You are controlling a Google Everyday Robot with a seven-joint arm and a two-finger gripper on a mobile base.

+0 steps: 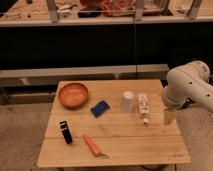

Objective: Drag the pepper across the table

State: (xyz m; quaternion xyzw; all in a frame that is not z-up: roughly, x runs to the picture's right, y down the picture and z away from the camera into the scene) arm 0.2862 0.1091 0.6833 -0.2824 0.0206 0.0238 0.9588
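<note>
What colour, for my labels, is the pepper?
Orange pepper, camera view; hand hangs beside the table.

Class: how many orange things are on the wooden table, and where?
2. The round orange bowl sits back left on the light wooden table; the small elongated orange pepper lies near its front edge. The robot's gripper hangs by the right edge. None seems hidden.

No words, numbers or brand marks can be read on anything here. Any print on the white tube [143, 107] lying on the desk [150, 145] cannot be made out (nor on the other items). The claw [170, 116] hangs at the desk's right edge.
</note>
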